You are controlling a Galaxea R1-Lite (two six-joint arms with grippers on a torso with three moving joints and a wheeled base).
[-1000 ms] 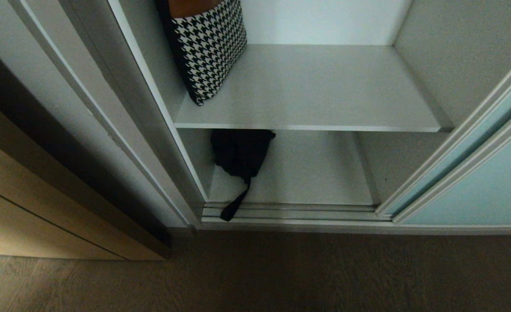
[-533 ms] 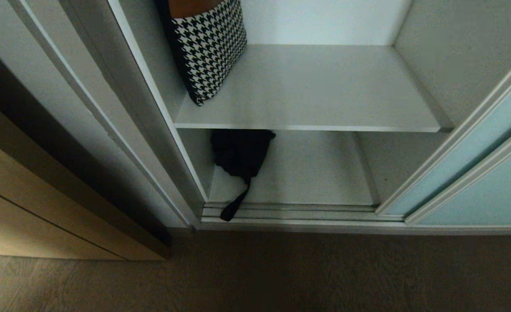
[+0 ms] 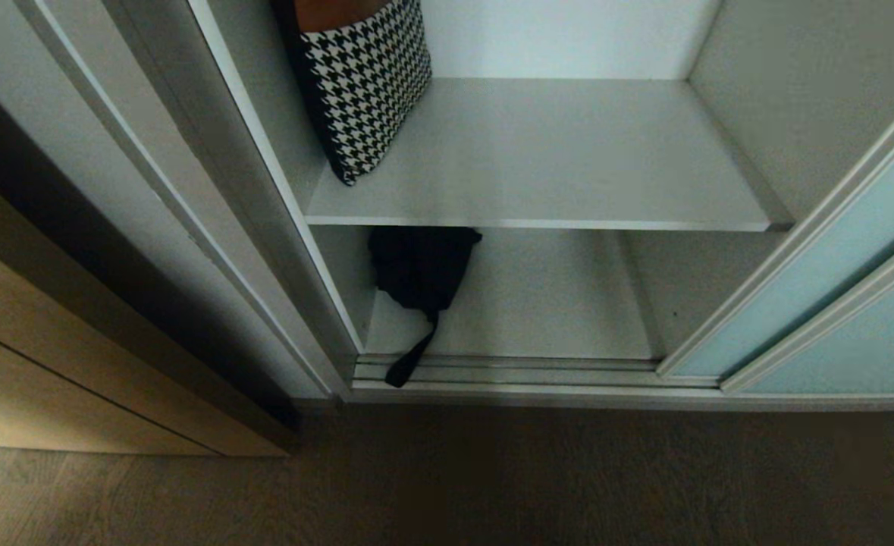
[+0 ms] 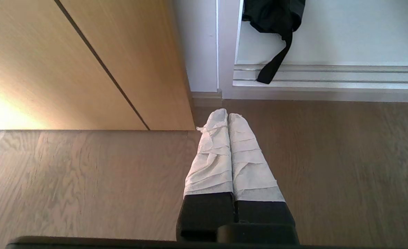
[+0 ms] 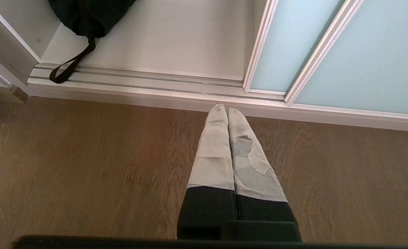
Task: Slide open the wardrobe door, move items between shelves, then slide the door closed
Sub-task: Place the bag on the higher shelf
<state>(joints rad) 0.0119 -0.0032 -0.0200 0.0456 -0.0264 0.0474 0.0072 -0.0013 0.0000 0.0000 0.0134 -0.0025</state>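
Change: the sliding door has slipped further toward the right edge of the head view, so more of the second glass panel behind it shows; the shelves and their contents lie as they did.
Door: pale blue-green glass in a silver frame, open, stacked beside a second like panel at the right; the bottom track lies bare across the opening except under the garment's strap.
Black garment: on the lower shelf, tucked into the left corner under the upper board; its strap hangs over the front edge and lies across the track.
Upper shelf: holds only a houndstooth bag leaning in the left corner.
Left tool: tips pressed together, holding nothing, low over the wood floor near the beige cabinet.
Right tool: also shut and empty, over the floor just in front of the track.
Progress: the opening is done; the garment looks like it is still to be moved, though that is a judgement; closing remains.
Risk: the strap across the track could catch the door as it slides shut.
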